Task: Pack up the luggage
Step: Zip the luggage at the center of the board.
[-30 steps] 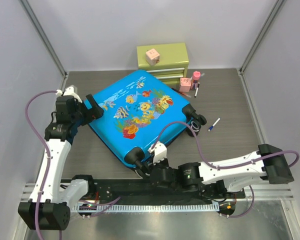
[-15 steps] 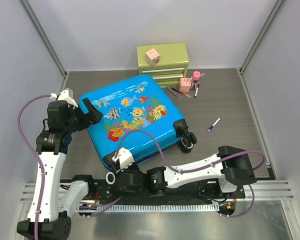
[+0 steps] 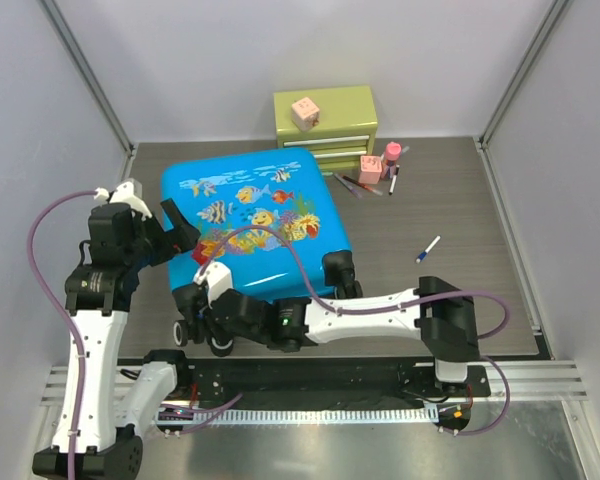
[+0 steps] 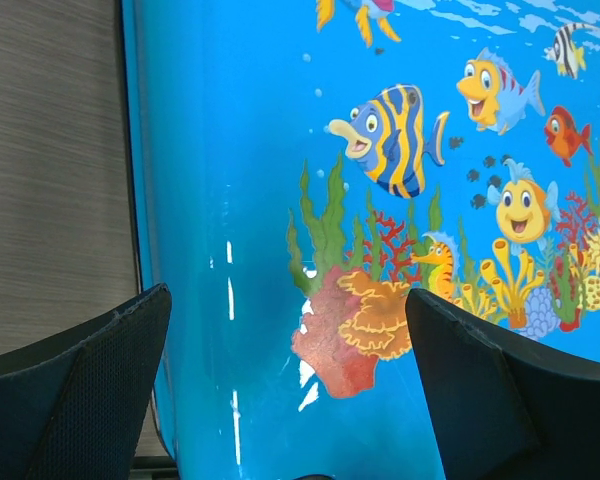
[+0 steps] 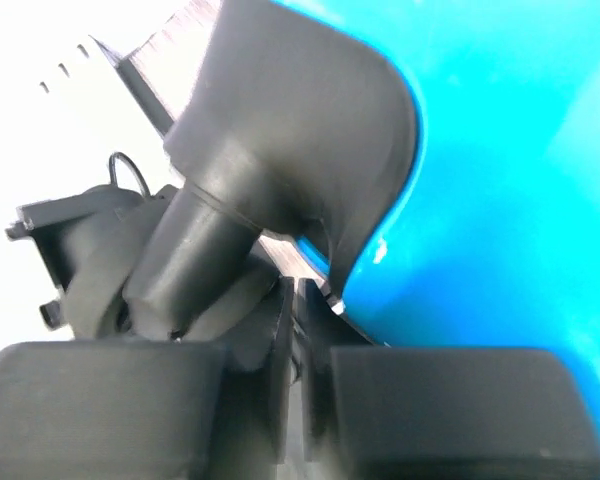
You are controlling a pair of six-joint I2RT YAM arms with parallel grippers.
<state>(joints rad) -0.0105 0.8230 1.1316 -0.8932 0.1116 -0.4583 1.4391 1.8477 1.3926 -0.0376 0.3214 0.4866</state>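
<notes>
Right hand, fingers nearly pressed together, sits by a wheel housing of the luggage. Left hand spreads over its left edge. The luggage lies closed, centre-left on the counter. The shell looks stiff, slick and bulky, so take its edges or handles.

Both arms out: left arm rises steeply from its base, elbow high, wrist bent over to the right. The left gripper is wide open, fingers spread far apart. The right arm lies low, stretched far across to the left, forearm near level. The right gripper points left, jaws almost together, a thin slit between the pads; anything pinched, cannot tell.
</notes>
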